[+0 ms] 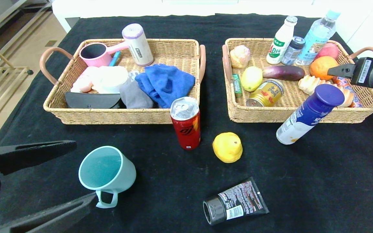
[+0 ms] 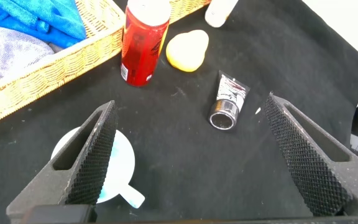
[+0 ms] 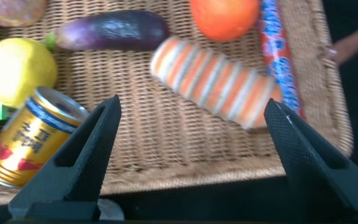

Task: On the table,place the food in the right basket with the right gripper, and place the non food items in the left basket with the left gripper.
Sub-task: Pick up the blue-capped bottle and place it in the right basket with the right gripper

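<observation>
On the black cloth lie a teal mug [image 1: 107,171] standing upright, a red can [image 1: 186,123] standing, a yellow fruit [image 1: 227,147], a black tube [image 1: 235,202] and a blue-capped white bottle [image 1: 306,115] in front of the right basket [image 1: 299,115]. My left gripper [image 1: 84,170] hangs open at the near left, its left finger above the mug [image 2: 120,165]. My right gripper [image 1: 338,70] is open over the right basket's right end, with nothing between its fingers; a striped bread roll [image 3: 213,78] lies below it.
The left basket [image 1: 108,116] holds a pink scoop [image 1: 96,54], a white roll [image 1: 138,45], a blue cloth [image 1: 165,82] and other items. The right basket holds bottles [image 1: 282,40], an eggplant [image 1: 283,72], a lemon [image 1: 252,78], a gold can [image 1: 265,94] and an orange [image 1: 322,67].
</observation>
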You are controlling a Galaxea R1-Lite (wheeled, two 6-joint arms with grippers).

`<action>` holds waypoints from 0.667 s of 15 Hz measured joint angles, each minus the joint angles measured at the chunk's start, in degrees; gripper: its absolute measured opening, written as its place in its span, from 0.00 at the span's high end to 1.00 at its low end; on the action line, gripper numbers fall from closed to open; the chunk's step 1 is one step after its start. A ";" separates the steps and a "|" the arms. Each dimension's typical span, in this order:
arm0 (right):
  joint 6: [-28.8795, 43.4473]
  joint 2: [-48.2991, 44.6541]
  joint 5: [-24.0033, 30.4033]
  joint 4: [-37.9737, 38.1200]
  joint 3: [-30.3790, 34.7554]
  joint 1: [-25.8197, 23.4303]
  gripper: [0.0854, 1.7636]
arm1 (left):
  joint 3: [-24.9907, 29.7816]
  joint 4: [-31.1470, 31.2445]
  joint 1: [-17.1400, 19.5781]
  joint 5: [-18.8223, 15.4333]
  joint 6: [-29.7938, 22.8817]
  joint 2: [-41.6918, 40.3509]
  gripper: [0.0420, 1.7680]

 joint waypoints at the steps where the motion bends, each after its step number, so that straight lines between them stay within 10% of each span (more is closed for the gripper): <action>1: -0.15 -1.02 -0.02 -0.02 1.23 -0.61 0.04 | 0.00 0.02 0.00 0.02 0.00 0.05 0.03; 10: -1.00 -14.56 2.38 -0.24 18.54 -1.33 0.04 | 0.09 0.02 -0.02 -0.09 0.06 0.07 0.03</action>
